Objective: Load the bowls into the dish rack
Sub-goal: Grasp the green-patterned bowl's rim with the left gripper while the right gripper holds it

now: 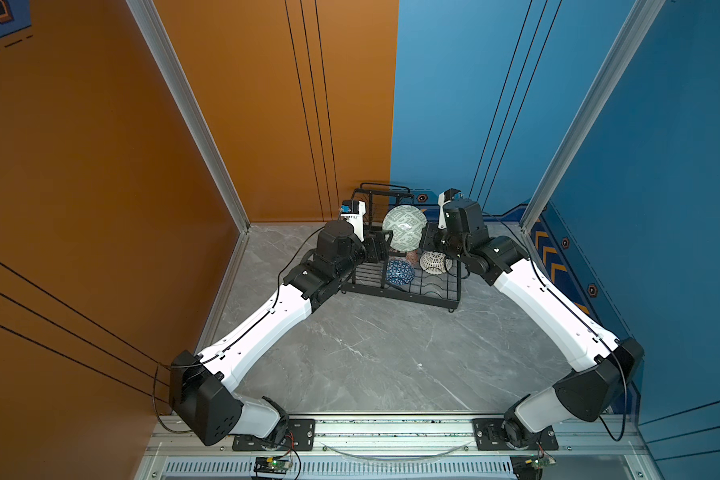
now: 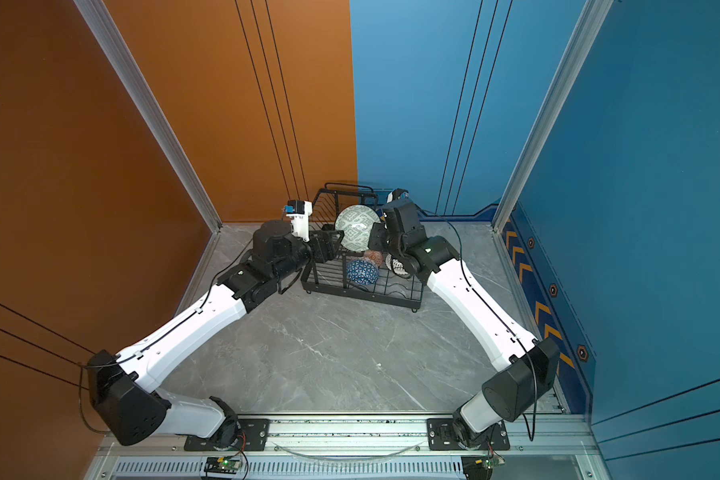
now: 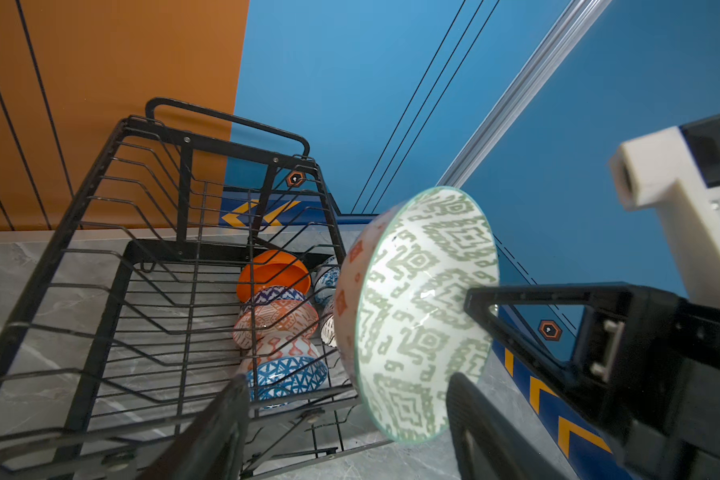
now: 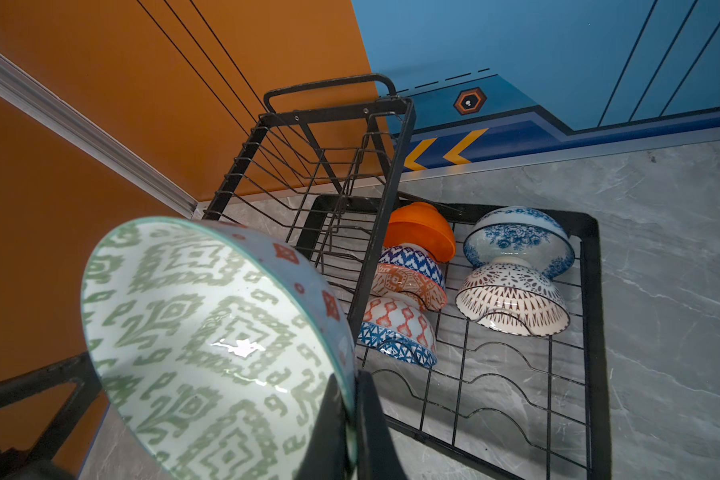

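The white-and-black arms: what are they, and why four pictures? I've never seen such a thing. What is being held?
They are two robot arms, fixed at the near edge of a grey table, each ending in a two-fingered clamp called a gripper. Two pictures come from two cameras overhead; the other two come from cameras on the arms' wrists. At the table's far end stands a black wire dish rack with several bowls resting in its lower tier. The right gripper pinches the rim of a green bowl, held tilted over the rack. The left gripper is open, close to that bowl.
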Robot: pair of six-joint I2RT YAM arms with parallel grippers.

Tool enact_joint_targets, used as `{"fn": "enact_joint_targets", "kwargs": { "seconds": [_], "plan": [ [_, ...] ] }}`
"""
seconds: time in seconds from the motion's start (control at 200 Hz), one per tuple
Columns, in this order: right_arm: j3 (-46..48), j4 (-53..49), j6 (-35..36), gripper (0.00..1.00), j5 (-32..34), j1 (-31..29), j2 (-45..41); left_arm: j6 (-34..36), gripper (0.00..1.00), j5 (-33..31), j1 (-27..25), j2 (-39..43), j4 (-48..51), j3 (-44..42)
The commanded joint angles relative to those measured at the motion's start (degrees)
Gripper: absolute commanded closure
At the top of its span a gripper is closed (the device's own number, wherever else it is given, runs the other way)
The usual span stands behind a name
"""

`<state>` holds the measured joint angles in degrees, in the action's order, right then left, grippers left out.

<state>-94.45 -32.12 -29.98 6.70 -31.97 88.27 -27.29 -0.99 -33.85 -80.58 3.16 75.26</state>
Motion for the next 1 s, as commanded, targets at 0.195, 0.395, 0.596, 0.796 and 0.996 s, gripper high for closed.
{"fn": "enact_joint_targets", "kwargs": {
  "seconds": [0.195,0.395,0.596,0.796,0.996],
  "plan": [
    [-1.9,5.5,-0.6,1.0,-0.1,-2.1,-1.1,-2.1,0.36,2.7,2.1,0.6,-2.6,-0.7],
    [-1.2,7.7,-0.3,1.0,1.5,-4.0,-1.2,-2.9,0.41,3.7,2.6,-0.4,-2.7,-0.3],
    [0.3,10.8,0.3,1.0,3.5,-6.0,-1.7,-3.5,0.51,4.0,3.3,-0.8,-3.0,-0.9],
    [0.9,12.0,0.2,1.0,4.4,-7.0,-1.4,-3.9,0.74,4.3,3.6,-1.1,-3.2,-1.0],
    [0.9,11.9,-0.1,0.94,4.4,-7.0,-1.2,-3.9,0.9,3.3,4.0,-0.5,-3.4,-2.0]
  ]
}}
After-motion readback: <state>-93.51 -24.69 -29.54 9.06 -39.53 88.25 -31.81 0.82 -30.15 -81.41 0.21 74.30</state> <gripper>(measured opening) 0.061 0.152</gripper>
